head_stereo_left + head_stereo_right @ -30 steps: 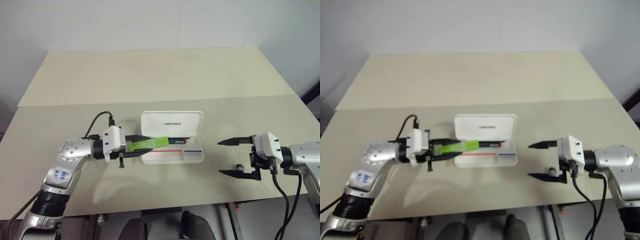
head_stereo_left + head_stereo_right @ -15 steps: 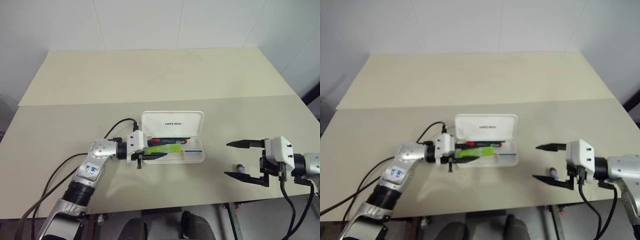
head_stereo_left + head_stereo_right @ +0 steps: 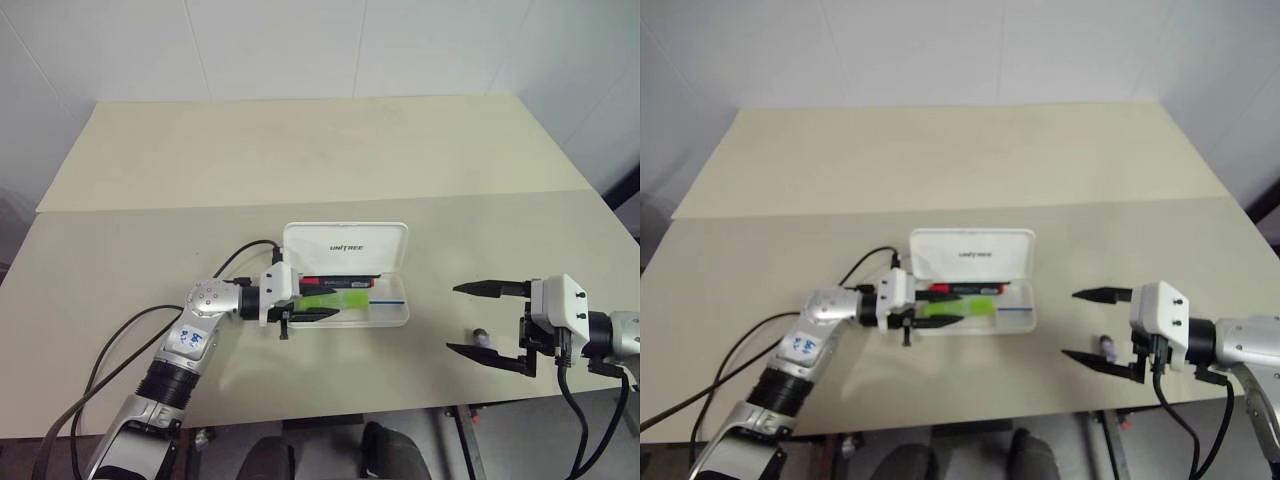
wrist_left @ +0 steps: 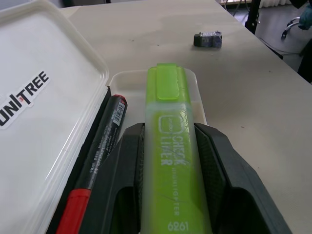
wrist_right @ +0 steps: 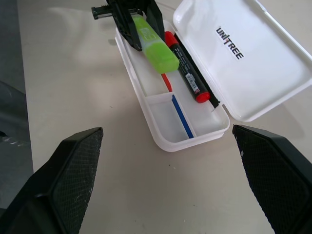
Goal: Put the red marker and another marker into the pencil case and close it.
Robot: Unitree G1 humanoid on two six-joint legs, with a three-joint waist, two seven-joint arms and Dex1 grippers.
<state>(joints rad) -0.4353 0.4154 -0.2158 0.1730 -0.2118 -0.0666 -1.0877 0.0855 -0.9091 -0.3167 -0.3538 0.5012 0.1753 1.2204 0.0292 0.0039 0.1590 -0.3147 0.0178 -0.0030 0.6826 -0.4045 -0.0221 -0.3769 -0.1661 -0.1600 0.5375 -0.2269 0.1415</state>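
The left gripper (image 3: 303,302) clamped the chunky translucent green highlighter (image 4: 169,146) over the glossy white rounded pencil case (image 5: 161,134) tray, beside the slim black red-capped marker (image 5: 187,73) lying inside, while the right gripper (image 3: 482,318) stood wide and empty.

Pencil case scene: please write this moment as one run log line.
left gripper: shut on green highlighter, over open pencil case | red marker: inside case | right gripper: open, empty | lid: open
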